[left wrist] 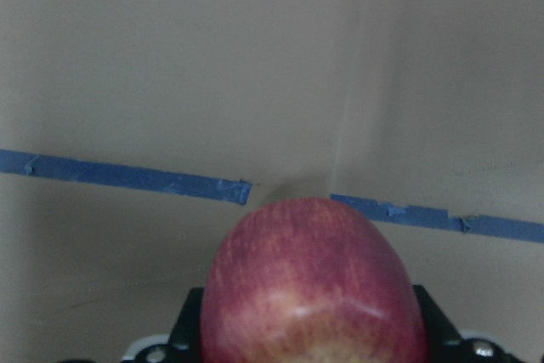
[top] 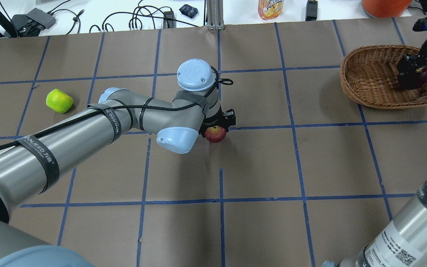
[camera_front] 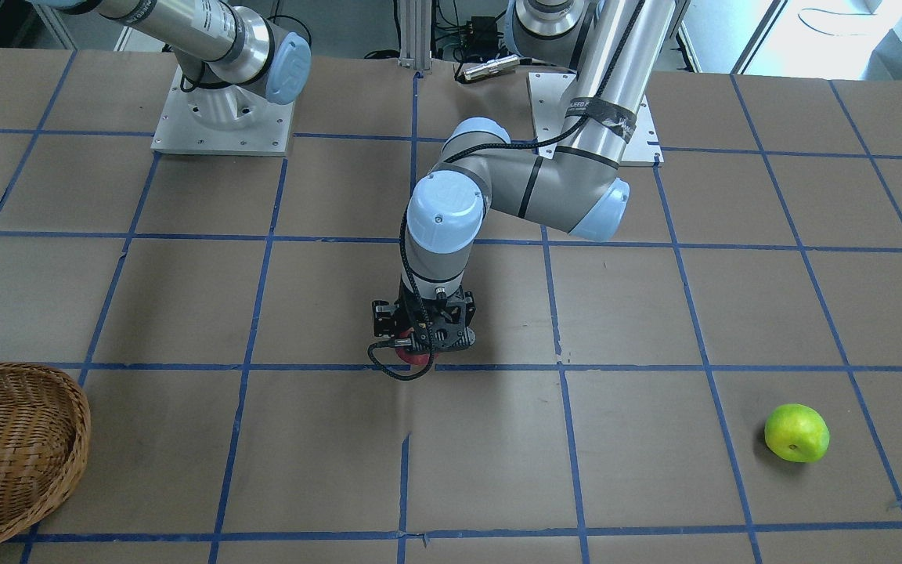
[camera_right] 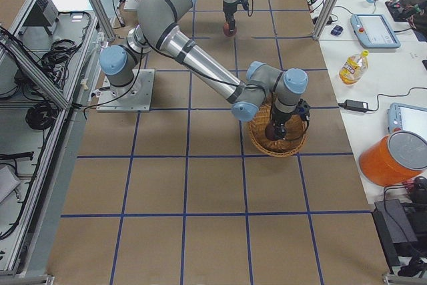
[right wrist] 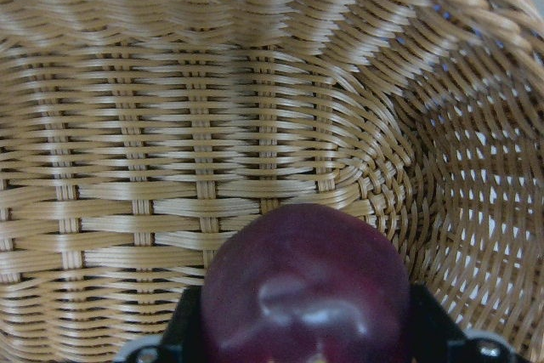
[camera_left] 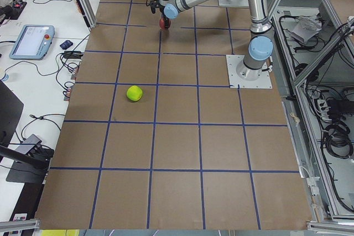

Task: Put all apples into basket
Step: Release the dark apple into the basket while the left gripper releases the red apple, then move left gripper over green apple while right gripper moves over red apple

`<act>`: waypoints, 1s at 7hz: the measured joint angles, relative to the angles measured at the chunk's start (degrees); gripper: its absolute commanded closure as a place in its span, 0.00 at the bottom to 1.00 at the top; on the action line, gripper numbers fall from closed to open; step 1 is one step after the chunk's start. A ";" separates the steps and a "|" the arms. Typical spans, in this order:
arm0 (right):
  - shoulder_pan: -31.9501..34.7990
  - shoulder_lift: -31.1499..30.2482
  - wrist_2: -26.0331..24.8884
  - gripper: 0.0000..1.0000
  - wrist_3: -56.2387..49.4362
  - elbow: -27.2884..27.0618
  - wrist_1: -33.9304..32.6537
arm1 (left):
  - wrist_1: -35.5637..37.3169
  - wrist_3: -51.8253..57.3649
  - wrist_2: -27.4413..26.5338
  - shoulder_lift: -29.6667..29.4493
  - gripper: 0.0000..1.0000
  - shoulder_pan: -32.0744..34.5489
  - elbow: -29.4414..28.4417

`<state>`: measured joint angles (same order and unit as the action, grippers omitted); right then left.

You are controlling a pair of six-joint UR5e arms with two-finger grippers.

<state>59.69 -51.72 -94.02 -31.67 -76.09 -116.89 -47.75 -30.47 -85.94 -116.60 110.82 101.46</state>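
My left gripper (top: 216, 128) is opening around the red apple (top: 215, 134) near the middle of the table, low over a blue tape line. The apple fills the bottom of the left wrist view (left wrist: 310, 282). I cannot tell if it touches the table. My right gripper (top: 416, 76) is inside the wicker basket (top: 352, 87) at the far right and is shut on the dark maroon apple (right wrist: 306, 282), held just above the woven floor (right wrist: 212, 125). The yellow-green apple (top: 59, 100) lies alone on the table at the far left; it also shows in the front view (camera_front: 795, 432).
The table is brown paper with a blue tape grid. The left arm's long link (top: 87, 137) stretches over the left half. Beyond the far edge are a juice bottle (top: 270, 8), an orange container (top: 384, 5), cables and a metal post (top: 215, 15).
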 measured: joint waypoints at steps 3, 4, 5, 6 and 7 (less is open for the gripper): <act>-0.13 0.52 -0.09 0.00 -1.22 -0.15 -0.66 | -4.08 5.62 -0.18 3.96 0.00 -2.05 -1.83; -0.38 0.48 -0.20 0.00 -1.69 -0.15 -0.44 | -8.06 11.10 -0.12 6.39 0.00 -4.36 -2.47; -0.75 0.12 -0.36 0.00 -2.03 -0.07 0.48 | -12.42 17.52 -0.21 9.16 0.00 -7.32 -2.67; -0.86 -0.99 -0.57 0.00 -2.16 0.03 2.37 | -17.21 24.69 -0.52 12.19 0.00 -11.50 -2.66; -0.40 -3.24 -0.50 0.00 -1.82 0.03 5.73 | -21.54 31.59 -1.06 15.16 0.02 -16.75 -2.60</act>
<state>59.30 -54.96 -94.52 -33.49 -76.06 -111.16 -69.29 1.12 -87.00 -101.44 94.07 98.86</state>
